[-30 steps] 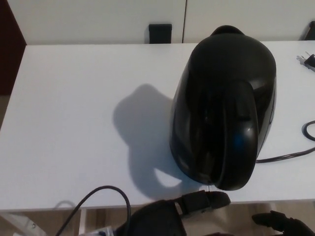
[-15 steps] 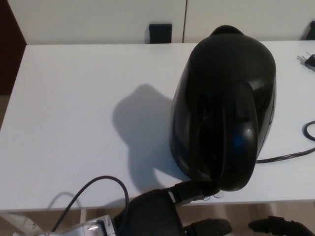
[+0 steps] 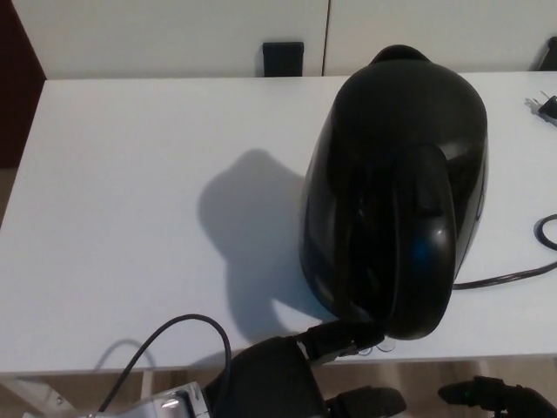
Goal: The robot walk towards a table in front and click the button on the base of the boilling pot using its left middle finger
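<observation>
Black finger (image 3: 348, 335) of your left hand (image 3: 287, 374), extended, meets the boiling pot (image 3: 396, 192) base; press looks underway, unconfirmed

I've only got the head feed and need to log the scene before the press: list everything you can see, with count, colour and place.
Table: one, white, fills most of the view.
Kettle: one, black, right of centre on the table, handle toward the robot.
Power cord: one, black, runs from behind the kettle off the right edge.
Plug: one, dark, far right on the table.
Brackets or clips: two, black, at the table's back edge, one left of the kettle, one far right.
Left hand: one, black, at the table's near edge, a finger reaching to the kettle's base; the button itself is hidden.
Arm cable: one, black, looping by the left hand.
Right hand: one, black, bottom right corner, below the table edge.
</observation>
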Tool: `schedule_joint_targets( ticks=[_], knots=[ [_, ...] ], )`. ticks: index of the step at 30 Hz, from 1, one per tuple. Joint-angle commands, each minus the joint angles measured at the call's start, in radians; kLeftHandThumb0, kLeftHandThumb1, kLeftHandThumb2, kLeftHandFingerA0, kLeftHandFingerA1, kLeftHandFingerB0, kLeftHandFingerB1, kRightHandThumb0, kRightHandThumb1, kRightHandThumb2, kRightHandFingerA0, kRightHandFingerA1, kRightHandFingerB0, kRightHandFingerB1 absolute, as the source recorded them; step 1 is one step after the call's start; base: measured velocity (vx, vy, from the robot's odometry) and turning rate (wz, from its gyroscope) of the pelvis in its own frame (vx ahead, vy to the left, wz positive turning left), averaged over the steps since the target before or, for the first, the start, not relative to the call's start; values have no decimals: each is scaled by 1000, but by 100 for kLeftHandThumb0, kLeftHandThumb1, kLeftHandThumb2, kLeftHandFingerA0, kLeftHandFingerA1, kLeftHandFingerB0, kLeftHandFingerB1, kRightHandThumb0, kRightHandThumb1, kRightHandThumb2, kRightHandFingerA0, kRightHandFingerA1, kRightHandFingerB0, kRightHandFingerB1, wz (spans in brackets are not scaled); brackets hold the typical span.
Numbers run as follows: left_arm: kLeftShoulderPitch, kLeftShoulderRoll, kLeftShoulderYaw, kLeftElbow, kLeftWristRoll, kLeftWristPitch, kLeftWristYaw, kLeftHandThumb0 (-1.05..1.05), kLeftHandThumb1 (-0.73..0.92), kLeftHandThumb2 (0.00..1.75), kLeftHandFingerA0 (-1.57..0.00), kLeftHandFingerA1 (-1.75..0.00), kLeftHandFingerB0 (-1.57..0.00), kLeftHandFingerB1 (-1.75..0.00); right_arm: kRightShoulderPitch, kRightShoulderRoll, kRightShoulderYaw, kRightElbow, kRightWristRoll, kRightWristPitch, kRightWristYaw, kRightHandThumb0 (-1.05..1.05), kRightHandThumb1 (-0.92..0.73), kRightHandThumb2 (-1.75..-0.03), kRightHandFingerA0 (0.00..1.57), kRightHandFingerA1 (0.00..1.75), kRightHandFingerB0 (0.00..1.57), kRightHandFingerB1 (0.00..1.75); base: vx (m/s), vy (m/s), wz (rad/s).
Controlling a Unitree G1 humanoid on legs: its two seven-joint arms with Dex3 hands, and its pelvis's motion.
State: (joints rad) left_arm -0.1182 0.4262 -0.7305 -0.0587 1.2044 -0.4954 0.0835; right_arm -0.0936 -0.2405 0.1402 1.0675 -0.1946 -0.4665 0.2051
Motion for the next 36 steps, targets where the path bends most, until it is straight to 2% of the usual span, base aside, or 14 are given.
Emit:
schedule_joint_targets(
  ticks=[1,5,11,12,15,17,18,19,21,26,27,28,29,36],
  knots=[
    [-14,-2,3,18,8,20,0,-36,61,61,-19,-30,-10,-22,-18,-11,0,9,-11,17,-19,-56,-67,-60,37,50,37,38,0,0,0],
    [-27,-9,2,31,10,24,-6,-37,61,61,-19,-30,-10,-23,-26,-12,3,0,-16,25,-28,-59,-62,-63,38,55,38,42,0,0,0],
    [-37,-10,-5,42,28,27,7,-38,61,61,-19,-30,-10,-24,-26,-16,5,-1,-16,2,-21,-56,-68,-60,42,55,44,43,0,0,0],
    [-34,-12,-5,44,20,27,1,-38,60,61,-19,-30,-10,-24,-25,-18,9,-5,-22,-9,-26,-53,-67,-60,50,60,50,45,0,0,0],
    [-31,-12,-9,47,24,31,-8,-38,61,61,-18,-30,-10,-23,-34,-24,25,-3,-43,15,-33,-53,-68,-60,49,51,47,43,0,0,0],
    [-23,-14,-11,57,23,30,13,-37,60,59,-21,-30,-12,-26,-31,-25,26,-3,-39,-10,-29,-52,-67,-60,55,59,49,47,0,0,0],
    [-22,-12,-13,60,28,28,21,-44,52,68,-17,-35,-11,-33,-25,-28,23,-2,-28,-58,-8,-51,-66,-60,57,64,50,49,0,0,0],
    [-18,-9,-16,58,27,29,8,-37,62,60,-20,-29,-11,-26,-20,-29,19,-2,-18,-78,8,-52,-65,-59,65,68,54,48,0,0,0],
    [-8,-5,-20,55,17,29,-22,-42,57,67,-16,-33,-12,-32,-19,-27,12,9,-6,-104,26,-50,-67,-59,70,72,59,50,0,0,0],
    [0,-2,-29,79,16,31,-24,-34,66,61,-15,-29,-11,-23,-41,-17,-2,35,-1,-60,28,-53,-66,-59,65,68,56,46,0,0,0],
    [0,3,-30,75,17,30,-28,-42,59,69,-14,-33,-10,-32,-27,0,-7,-15,-8,56,-27,-52,-63,-59,37,53,23,37,0,0,0],
    [1,5,-33,76,20,28,-23,-37,62,61,-16,-29,-10,-23,-32,-1,-5,-12,-12,73,-29,-58,-49,-82,27,56,12,45,0,0,0],
    [4,11,-39,78,27,23,-12,-26,59,104,0,-48,0,-48,-39,-2,-5,-1,-12,78,-17,-61,-48,-80,21,54,13,46,0,0,0],
    [7,24,-51,95,17,18,1,-27,59,104,0,-48,0,-48,-43,-8,-9,-24,-6,111,-2,-64,-49,-83,24,52,19,46,0,0,0]
  ],
)
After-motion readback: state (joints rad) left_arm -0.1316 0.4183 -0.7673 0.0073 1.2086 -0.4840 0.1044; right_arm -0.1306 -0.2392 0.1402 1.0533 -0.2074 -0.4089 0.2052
